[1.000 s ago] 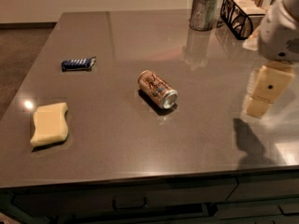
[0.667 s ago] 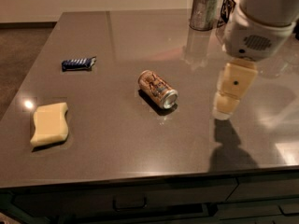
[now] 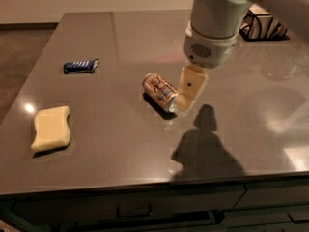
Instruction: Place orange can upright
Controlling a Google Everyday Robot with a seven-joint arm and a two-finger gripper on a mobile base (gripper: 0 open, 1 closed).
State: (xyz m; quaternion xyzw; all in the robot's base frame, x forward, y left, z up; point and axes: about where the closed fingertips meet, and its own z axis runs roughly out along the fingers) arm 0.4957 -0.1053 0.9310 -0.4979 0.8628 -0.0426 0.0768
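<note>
The gripper (image 3: 184,102) hung tip-down just beside the near silver end of the orange can (image 3: 158,91), perhaps touching it (whether it was spread or closed could not be told from this side). The can lay on its side in the middle of the surface (image 3: 120,33), well apart from the yellow sponge (image 3: 50,128). The approach looked nearly done; the next move called for straddling the can's body and closing. Since the earlier frame the gripper had swung in from the right, and the can had not shifted.
</note>
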